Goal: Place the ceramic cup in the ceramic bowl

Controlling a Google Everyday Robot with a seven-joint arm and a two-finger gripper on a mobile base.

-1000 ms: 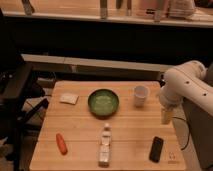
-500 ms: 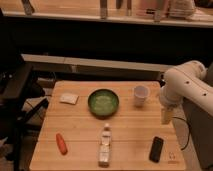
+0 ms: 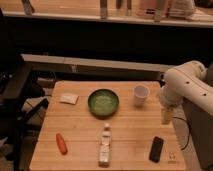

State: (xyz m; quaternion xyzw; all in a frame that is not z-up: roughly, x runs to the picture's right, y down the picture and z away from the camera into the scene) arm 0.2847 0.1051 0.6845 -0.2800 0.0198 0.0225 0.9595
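Well, from the one camera there is nothing new to tell: over the last second the arm [image 3: 186,84] has not stirred, and every item sits where it sat. So the task has not got going. The reach for the cup [image 3: 141,95] is still to come.

The gripper [image 3: 166,113] hangs at the right edge of the table [image 3: 130,127], pointing down, near the cup but apart from it, a little lower and to the right. Whether it is set wide or narrow I cannot tell; it is clearly not carrying the cup.

The cup stands upright on the wood, toward the back right. The bowl [image 3: 91,105] is to its left, about mid-table, and looks empty, so it seems ready to take the cup. Between the two is only bare wood, and I would judge the short carry leftward to be unobstructed.

Other things lie clear of that path. A white packet [image 3: 69,98] sits left of the bowl. A bottle [image 3: 105,145] lies in front of the bowl, toward the near edge. An orange stick [image 3: 61,143] lies at the front left and a dark flat block [image 3: 156,149] at the front right, below the gripper. Only the block is close to the arm, and it lies away from the cup.
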